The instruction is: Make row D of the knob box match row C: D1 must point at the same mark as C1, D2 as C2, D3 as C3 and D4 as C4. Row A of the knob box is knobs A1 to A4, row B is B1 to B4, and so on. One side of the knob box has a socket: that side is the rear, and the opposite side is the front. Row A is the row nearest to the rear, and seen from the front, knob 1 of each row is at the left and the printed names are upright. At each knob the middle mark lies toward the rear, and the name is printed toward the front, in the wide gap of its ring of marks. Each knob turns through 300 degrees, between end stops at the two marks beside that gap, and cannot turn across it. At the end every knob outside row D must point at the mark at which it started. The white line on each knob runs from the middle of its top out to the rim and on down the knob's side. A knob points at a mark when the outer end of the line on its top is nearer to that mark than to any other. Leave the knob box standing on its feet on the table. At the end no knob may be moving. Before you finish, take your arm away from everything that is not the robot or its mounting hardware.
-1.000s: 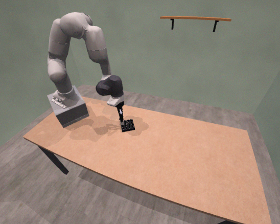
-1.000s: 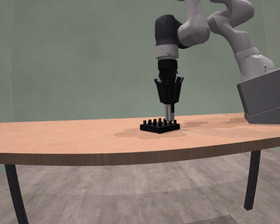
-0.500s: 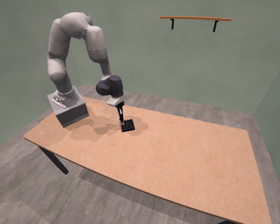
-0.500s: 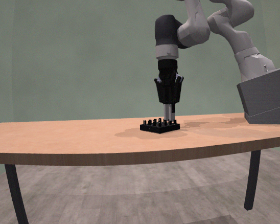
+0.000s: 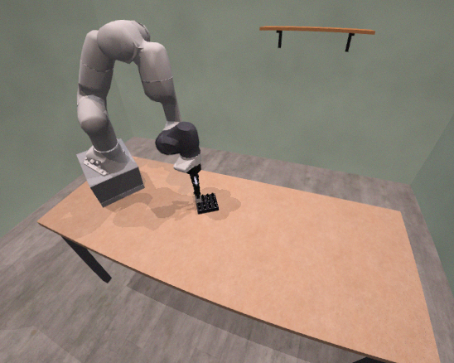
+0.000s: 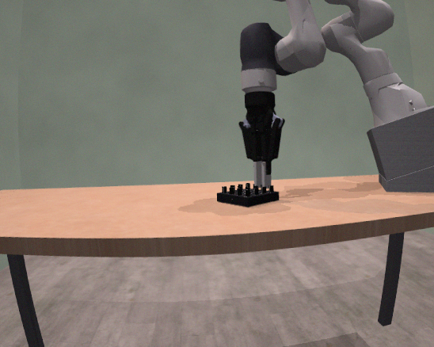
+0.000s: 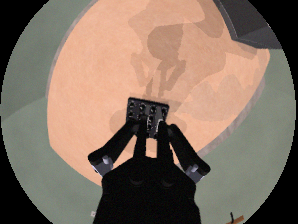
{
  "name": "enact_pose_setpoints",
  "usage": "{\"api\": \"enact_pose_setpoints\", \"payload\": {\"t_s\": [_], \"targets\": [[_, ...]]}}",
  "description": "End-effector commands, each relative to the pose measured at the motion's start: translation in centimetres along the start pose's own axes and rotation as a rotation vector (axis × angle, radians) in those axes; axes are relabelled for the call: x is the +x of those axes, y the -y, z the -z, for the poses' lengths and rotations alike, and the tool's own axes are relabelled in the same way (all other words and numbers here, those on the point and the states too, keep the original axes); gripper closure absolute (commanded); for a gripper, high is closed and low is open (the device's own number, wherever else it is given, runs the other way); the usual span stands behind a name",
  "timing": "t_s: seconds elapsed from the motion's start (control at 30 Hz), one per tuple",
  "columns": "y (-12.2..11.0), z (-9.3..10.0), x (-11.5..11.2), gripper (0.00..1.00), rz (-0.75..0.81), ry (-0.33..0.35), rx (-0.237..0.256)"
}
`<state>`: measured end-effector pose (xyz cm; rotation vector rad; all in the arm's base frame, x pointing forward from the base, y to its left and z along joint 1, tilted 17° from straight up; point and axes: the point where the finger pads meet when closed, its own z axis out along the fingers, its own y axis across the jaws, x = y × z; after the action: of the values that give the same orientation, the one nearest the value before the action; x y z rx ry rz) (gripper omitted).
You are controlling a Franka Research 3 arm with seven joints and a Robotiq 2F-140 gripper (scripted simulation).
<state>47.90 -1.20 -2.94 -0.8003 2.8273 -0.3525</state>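
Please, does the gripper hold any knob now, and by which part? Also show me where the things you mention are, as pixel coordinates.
It cannot be told: the gripper [image 5: 198,199] [image 6: 262,186] [image 7: 152,110] has its fingertips down among small, dark knobs, which they partly hide.

upright knobs crowd the fingers [image 6: 261,187]; above the table [image 5: 300,244] [image 6: 124,214] [image 7: 85,65], sideways room surrounds them.

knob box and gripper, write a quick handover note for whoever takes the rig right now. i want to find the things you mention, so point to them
Gripper [image 5: 198,199] [image 6: 262,185] [image 7: 152,110]: pointing down, fingertips close together among the knobs at one side of the box; can't tell whether a knob is between them.
Knob box [image 5: 208,204] [image 6: 247,201] [image 7: 148,102]: standing on the table [image 5: 300,257] [image 6: 124,222] [image 7: 90,65].
Done: can't be confirmed; knob lines and names are too small to read.
Left: check row D against row C, check the other rows, then take the arm clear of the box.
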Motion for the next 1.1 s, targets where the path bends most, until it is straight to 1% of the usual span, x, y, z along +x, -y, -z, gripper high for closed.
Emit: {"api": "enact_pose_setpoints", "payload": {"t_s": [0.0, 0.2, 0.4, 0.47, 0.7, 1.07], "targets": [[0.0, 0.0, 0.0, 0.88, -0.009, 0.001, 0.002], [0.0, 0.4, 0.0, 0.88, -0.009, 0.001, 0.002], [0.0, 1.9, 0.0, 0.88, -0.009, 0.001, 0.002], [0.0, 1.9, 0.0, 0.88, -0.009, 0.001, 0.002], [0.0, 3.5, 0.0, 0.88, -0.009, 0.001, 0.002], [0.0, 3.8, 0.0, 0.88, -0.009, 0.001, 0.002]]}}
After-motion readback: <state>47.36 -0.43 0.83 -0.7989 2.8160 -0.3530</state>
